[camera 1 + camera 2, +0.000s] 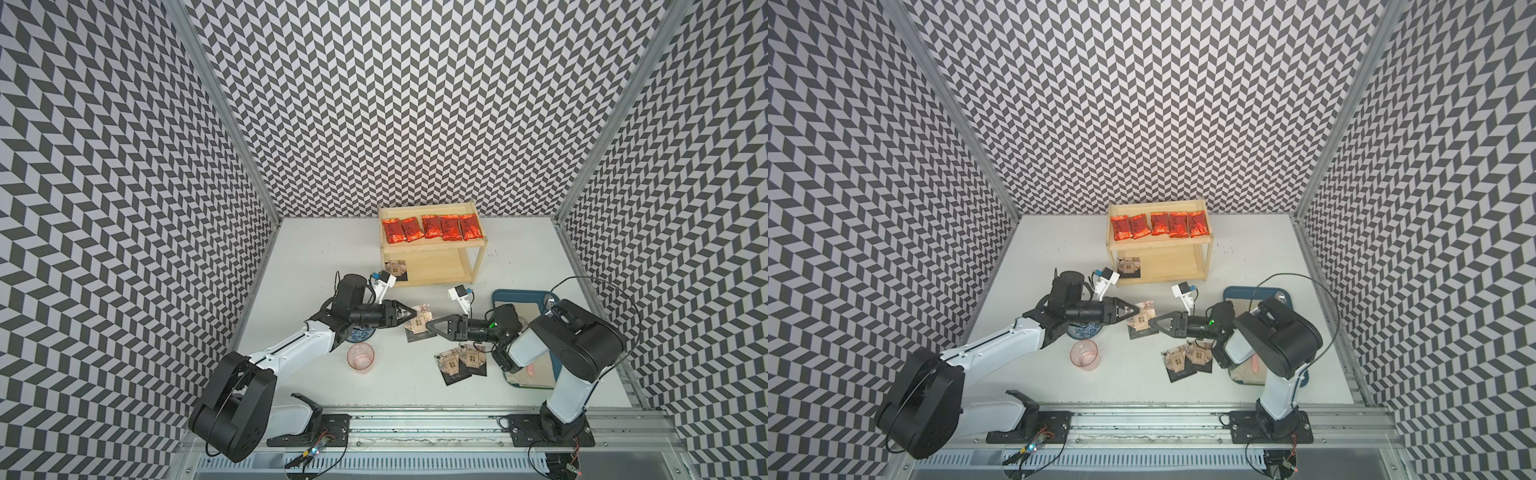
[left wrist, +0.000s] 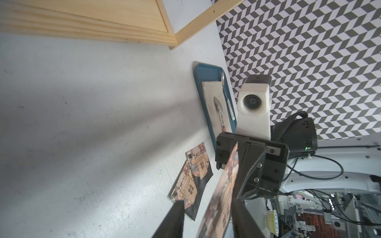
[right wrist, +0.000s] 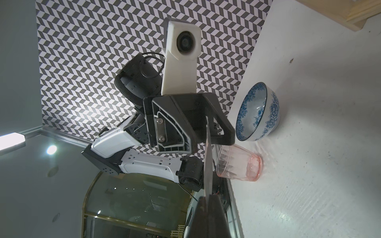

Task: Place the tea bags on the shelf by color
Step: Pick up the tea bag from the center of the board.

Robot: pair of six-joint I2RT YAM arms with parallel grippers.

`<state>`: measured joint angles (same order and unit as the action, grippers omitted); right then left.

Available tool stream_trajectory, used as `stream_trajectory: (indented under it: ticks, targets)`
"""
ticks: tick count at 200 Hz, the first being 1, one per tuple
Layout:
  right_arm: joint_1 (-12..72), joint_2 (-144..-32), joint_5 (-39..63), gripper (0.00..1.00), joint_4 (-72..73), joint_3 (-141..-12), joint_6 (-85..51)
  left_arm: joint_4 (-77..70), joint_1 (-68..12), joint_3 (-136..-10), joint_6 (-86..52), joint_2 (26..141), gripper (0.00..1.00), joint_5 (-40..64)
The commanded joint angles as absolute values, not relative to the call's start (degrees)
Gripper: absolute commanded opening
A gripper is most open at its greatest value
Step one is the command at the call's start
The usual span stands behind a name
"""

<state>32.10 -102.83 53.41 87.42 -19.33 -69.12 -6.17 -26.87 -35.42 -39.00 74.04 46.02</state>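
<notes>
right gripper (image 1: pixel 430 326) clamped on black tea bag (image 1: pixel 417 328) | left gripper (image 1: pixel 413 315) jaws apart astride it

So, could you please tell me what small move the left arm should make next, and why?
Probably shut the jaws of the left gripper on the black tea bag. The right gripper holds it clamped, and the left wrist view shows it between the left jaws with a gap on one side.

Red tea bags (image 1: pixel 432 227), pale shelf (image 1: pixel 436 266), blue-flowered bowl (image 3: pixel 257 112).
</notes>
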Motion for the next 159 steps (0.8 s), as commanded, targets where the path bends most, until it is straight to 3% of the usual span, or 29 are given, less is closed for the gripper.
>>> stream_trajectory:
  ticks: [1, 75, 113, 144, 159]
  targets:
    - [32.04, -102.66, 54.25, 0.0, 90.01, -19.51, -68.87, -5.45, -27.03, -36.44, -37.94, 71.54, 0.3, 45.06]
    - [31.83, -100.86, 54.36, 0.0, 86.28, -19.86, -66.88, -3.7, -26.94, -37.48, -37.53, 71.81, 0.05, 43.42]
    - [31.47, -95.94, 50.47, 0.22, 80.32, -18.65, -64.55, -4.65, -26.92, -37.78, -38.16, 71.2, 0.0, 42.46]
    - [32.78, -87.49, 34.43, 0.39, 80.09, -11.25, -69.89, -12.97, -26.81, -36.33, -44.15, 70.25, 0.0, 42.85]
    - [34.44, -83.92, 26.96, 0.43, 80.38, -8.24, -73.09, -18.08, -26.73, -35.96, -47.48, 70.03, 0.0, 43.49]
